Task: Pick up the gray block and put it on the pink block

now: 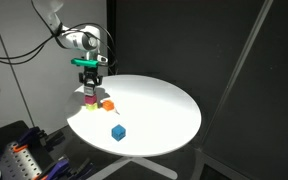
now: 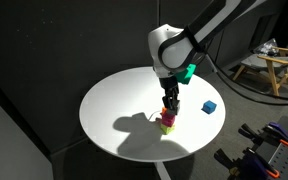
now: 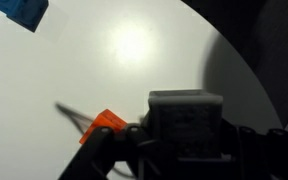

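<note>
Grasp is on: your gripper (image 2: 169,108) stands upright over the stack with its fingers clenched on the gray block (image 3: 184,118). In the wrist view that block fills the space between them, with no gap on either side. The gray block is held just above the pink block (image 2: 167,127), and in both exterior views the two read as one short tower under your wrist. The pictures are too small for you to judge whether the upper cube is squarely over the lower one.

In an exterior view the pink block (image 1: 89,101) is at the far left of the round white table (image 1: 169,115), close to the rim. An orange cube (image 1: 108,104) lies just to the right of the tower there, near it but apart. In the wrist view that orange cube (image 3: 104,124) shows at the lower left of the gray block, partly hidden behind a finger.

A blue cube (image 1: 118,132) lies nearer to the camera and further right, well apart from the tower. In an exterior view from another side, the blue cube (image 2: 210,107) is to the right of the stack and a little farther back. The wrist view catches only part of it (image 3: 24,10), cut off at the top left corner.

Your arm (image 2: 214,25) comes in from the upper right in that exterior view and throws a dark shadow (image 2: 134,122) on the table left of the stack
</note>
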